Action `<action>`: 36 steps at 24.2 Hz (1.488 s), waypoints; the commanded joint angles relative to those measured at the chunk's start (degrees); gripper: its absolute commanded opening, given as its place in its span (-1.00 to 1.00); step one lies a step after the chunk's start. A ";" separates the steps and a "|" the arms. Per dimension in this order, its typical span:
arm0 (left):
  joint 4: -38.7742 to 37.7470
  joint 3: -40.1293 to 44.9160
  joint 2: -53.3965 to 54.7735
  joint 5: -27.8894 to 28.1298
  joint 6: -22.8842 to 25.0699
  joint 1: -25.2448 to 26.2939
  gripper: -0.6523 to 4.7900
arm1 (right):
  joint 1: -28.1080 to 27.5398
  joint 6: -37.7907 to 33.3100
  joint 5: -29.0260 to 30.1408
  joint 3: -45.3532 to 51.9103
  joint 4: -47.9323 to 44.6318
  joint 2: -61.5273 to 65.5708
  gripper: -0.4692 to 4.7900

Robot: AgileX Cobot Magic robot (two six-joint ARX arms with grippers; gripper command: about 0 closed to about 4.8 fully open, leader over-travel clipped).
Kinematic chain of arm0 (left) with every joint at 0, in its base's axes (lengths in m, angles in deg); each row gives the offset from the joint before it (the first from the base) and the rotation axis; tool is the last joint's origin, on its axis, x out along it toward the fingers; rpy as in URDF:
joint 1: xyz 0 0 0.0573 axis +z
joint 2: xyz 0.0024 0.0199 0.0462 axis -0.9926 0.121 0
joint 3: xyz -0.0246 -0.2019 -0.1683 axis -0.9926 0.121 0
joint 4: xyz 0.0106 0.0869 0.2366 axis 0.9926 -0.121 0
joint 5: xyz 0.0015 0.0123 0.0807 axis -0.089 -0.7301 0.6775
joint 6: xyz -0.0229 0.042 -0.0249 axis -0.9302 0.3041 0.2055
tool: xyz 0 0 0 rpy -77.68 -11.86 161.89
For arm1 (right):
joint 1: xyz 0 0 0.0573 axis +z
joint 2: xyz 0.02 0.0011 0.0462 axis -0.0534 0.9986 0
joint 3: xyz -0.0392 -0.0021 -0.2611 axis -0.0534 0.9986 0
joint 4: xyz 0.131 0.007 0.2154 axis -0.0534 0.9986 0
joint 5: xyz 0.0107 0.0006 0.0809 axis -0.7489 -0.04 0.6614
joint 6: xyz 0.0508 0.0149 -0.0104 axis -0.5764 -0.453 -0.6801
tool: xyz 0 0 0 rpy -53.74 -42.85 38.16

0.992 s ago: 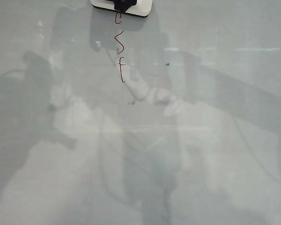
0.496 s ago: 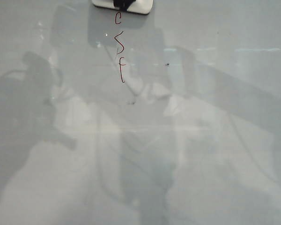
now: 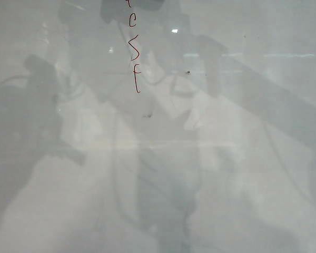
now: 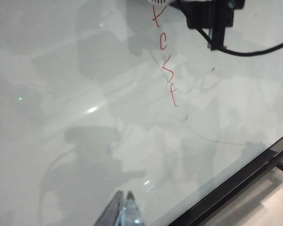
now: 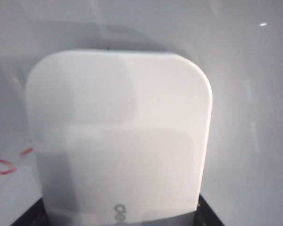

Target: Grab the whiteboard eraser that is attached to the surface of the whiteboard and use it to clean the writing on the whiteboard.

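The exterior view shows only the glossy whiteboard with hazy reflections and a column of red writing near its far edge; neither pincer appears there. The left wrist view adds the left pincer, its tips pressed together with nothing between them, over bare board well away from the writing. The right wrist view is filled by the whiteboard eraser, grasped in the right pincer, red strokes just beside it.
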 commanded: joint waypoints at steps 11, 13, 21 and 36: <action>2.10 -0.13 -0.07 0.00 0.02 -0.04 -0.77 | -0.94 -5.57 6.56 1.97 4.04 6.25 -0.07; 2.08 -0.13 -0.07 0.02 0.02 -0.04 -0.77 | -1.40 -5.42 6.38 3.69 4.11 6.23 -0.07; 3.50 -0.13 -0.07 0.00 0.04 -0.04 -0.77 | -4.31 -3.21 6.69 4.81 6.95 6.23 -0.07; 6.32 -0.11 0.35 1.77 0.26 -0.04 -0.77 | -8.28 -5.68 15.74 12.02 8.48 6.25 -0.11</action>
